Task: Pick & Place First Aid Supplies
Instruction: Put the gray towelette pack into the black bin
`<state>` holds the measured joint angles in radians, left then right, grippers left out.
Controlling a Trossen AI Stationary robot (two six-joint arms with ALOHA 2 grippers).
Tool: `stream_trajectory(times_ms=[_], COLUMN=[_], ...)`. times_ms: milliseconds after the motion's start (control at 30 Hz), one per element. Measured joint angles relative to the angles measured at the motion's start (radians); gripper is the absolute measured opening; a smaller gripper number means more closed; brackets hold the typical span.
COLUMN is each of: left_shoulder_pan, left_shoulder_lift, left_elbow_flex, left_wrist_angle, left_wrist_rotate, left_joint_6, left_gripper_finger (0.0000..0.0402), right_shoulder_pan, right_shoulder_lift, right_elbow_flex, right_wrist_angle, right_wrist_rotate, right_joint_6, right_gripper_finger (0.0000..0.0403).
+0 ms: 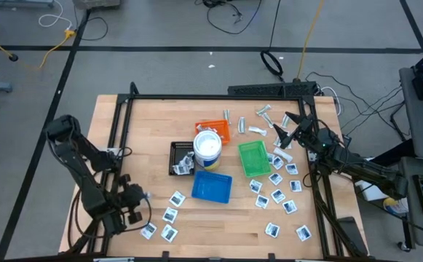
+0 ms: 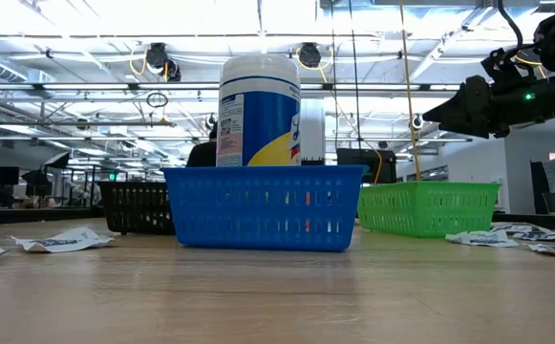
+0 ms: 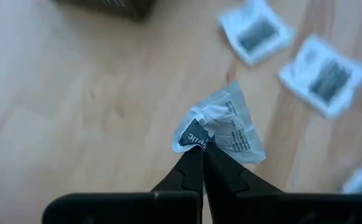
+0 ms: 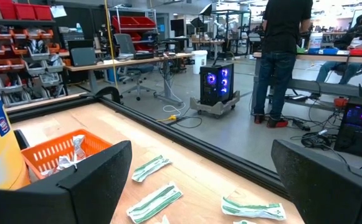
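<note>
Small white square packets with dark print lie scattered right of the green tray (image 1: 277, 178) and near the table's front left (image 1: 171, 215). Narrow wrapped strips (image 1: 262, 113) lie by the far edge, also in the right wrist view (image 4: 152, 165). My left gripper (image 1: 140, 195) is at the front left, shut on one crumpled packet (image 3: 221, 124). My right gripper (image 1: 287, 131) hovers open above the far right of the table, its fingers (image 4: 100, 171) spread wide and touching nothing. My left gripper (image 3: 202, 148) pinches a crumpled white packet between its two fingertips, at the dark-printed edge (image 3: 193, 134) nearest the fingers. The packet stands out beyond the fingertips, creased. It is lifted clear of the wood.
A white tub with a blue band (image 1: 207, 145) stands mid-table among an orange tray (image 1: 222, 129), a black tray (image 1: 176, 156), a blue tray (image 1: 211, 187) and a green tray (image 1: 253, 159). A black frame (image 1: 196, 97) runs along the table's edges. A person (image 4: 283, 56) stands in the room beyond.
</note>
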<state>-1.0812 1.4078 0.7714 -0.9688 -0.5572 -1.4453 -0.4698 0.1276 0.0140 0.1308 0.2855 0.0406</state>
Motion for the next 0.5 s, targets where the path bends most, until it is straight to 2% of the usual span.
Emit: stream_trajectory(times_ms=[167, 333, 500], left_shoulder_pan=[0.029, 0.110, 0.254], left_shoulder_lift=[-0.001, -0.004, -0.050], left_elbow_flex=[0.001, 0.001, 0.003], left_wrist_angle=[-0.071, -0.092, -0.063], left_wrist_rotate=[-0.077, -0.129, -0.155], left_joint_6=[-0.003, -0.014, 0.149], left_gripper_finger=[0.0001, 0.0001, 0.0001], right_shoulder_pan=[0.000, 0.000, 0.000], right_shoulder_lift=[0.000, 0.000, 0.000], right_elbow_flex=[0.000, 0.000, 0.000], right_wrist_angle=[0.000, 0.000, 0.000], right_wrist_rotate=[0.000, 0.000, 0.000], right_joint_6=[0.000, 0.000, 0.000], right_gripper_finger=[0.0380, 0.0380, 0.0380])
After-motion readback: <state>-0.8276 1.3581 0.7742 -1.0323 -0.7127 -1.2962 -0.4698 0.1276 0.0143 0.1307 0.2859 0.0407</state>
